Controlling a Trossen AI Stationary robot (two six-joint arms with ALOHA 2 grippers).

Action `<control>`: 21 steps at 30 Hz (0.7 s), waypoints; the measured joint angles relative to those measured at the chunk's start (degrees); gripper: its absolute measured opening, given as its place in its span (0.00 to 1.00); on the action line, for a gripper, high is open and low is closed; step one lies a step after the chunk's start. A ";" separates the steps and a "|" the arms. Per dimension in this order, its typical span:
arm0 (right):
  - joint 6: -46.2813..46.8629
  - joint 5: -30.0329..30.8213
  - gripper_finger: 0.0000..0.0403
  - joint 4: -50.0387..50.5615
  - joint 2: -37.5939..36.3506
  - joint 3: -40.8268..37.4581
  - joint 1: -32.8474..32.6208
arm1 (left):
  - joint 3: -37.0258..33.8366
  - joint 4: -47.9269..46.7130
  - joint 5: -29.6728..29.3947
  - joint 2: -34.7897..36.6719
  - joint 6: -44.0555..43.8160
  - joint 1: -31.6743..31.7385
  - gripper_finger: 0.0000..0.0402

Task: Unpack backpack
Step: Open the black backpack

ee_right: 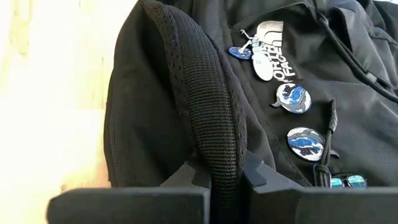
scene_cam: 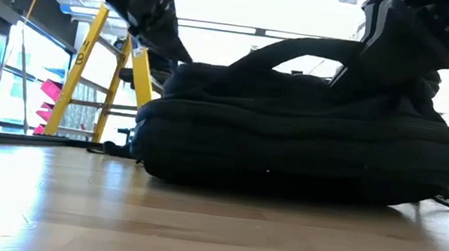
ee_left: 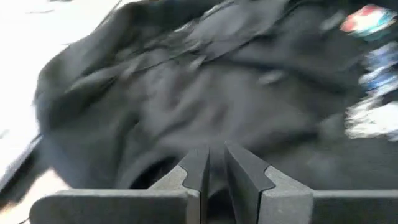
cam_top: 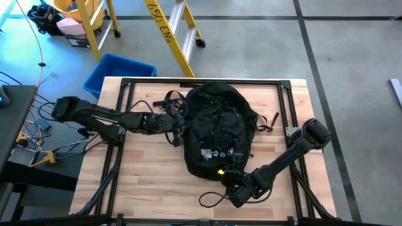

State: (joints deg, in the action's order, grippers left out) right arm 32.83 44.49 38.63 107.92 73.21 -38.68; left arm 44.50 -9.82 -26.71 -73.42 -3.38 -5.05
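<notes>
so the backpack [cam_top: 220,129] is lying flat in the middle of the wooden table [cam_top: 151,182], front side up, with a row of small round badges [ee_right: 292,98] showing on the front near the end closest to the right arm. a loop of the right arm's black cable shows at that end over the wood.

the right gripper [ee_right: 219,180] is down at that near end and it's clamped tight on the top carry handle [ee_right: 205,106], the ribbed webbing runs right between its fingers in the right wrist view.

the left gripper [ee_left: 214,171] is in from the left side, pressed up against the bag's side fabric. its fingers [ee_left: 198,174] are nearly together with just a thin slit between them, and honestly can't tell if there's any fabric pinched in there, that view is a blur.

yellow ladder [cam_top: 173,31] and a blue bin [cam_top: 118,72] sit on the floor past the far edge of the table.
</notes>
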 joint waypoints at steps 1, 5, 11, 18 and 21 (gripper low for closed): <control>0.10 0.00 0.00 0.01 0.00 0.00 -0.01 | -0.04 -2.33 -0.96 0.16 -0.40 -0.05 0.07; 0.12 -0.13 0.00 -0.07 0.00 0.00 0.05 | -0.56 -10.81 -1.86 -0.43 -3.15 0.14 0.07; 0.14 -0.17 0.00 -0.20 0.00 0.00 0.07 | -0.71 -15.84 -1.96 -3.54 -5.39 1.02 0.10; 0.14 -0.15 0.00 -0.47 0.00 0.00 0.07 | -0.64 -15.13 -2.14 -8.79 -5.07 3.19 0.25; 0.14 -0.15 0.00 -0.55 0.00 0.00 0.07 | -0.64 -11.96 -2.35 -11.42 -4.94 4.01 0.30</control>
State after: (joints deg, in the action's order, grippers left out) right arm 32.97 44.34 38.09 107.92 73.21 -38.61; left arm 43.86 -21.77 -29.05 -84.84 -8.32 -1.05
